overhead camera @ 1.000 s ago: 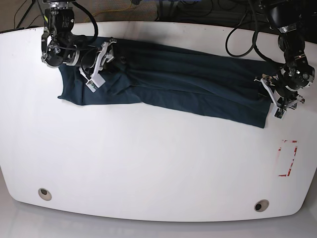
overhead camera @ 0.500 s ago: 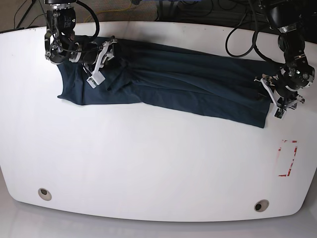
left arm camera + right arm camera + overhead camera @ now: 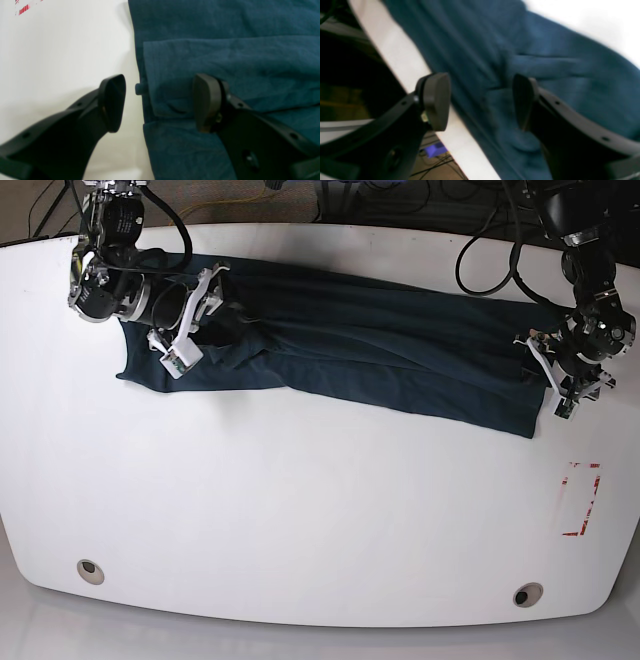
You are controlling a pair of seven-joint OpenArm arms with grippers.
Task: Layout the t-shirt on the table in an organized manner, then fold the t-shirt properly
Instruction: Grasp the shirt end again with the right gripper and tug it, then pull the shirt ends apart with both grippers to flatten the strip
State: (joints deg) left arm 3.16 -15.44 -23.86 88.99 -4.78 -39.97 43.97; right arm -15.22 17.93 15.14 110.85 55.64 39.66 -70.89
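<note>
The dark teal t-shirt (image 3: 380, 345) lies in a long wrinkled band across the far half of the white table (image 3: 320, 510). My right gripper (image 3: 192, 320) stands open over the shirt's left end, by the table's far edge. In the right wrist view, the right gripper (image 3: 480, 100) shows blurred cloth (image 3: 545, 65) beneath its spread jaws. My left gripper (image 3: 556, 378) is open at the shirt's right end. The left wrist view shows the left gripper (image 3: 160, 102) straddling the folded hem (image 3: 175, 75), with one finger (image 3: 112, 102) over bare table and the other above the cloth.
A red tape rectangle (image 3: 580, 500) marks the table near the right edge, and its corner shows in the left wrist view (image 3: 25, 7). Two grommet holes (image 3: 90, 570) (image 3: 527, 594) sit near the front edge. Cables hang behind the table's far edge.
My right arm has shifted left and slightly toward the front over the shirt's left end, its jaws staying apart. The left arm has not moved.
</note>
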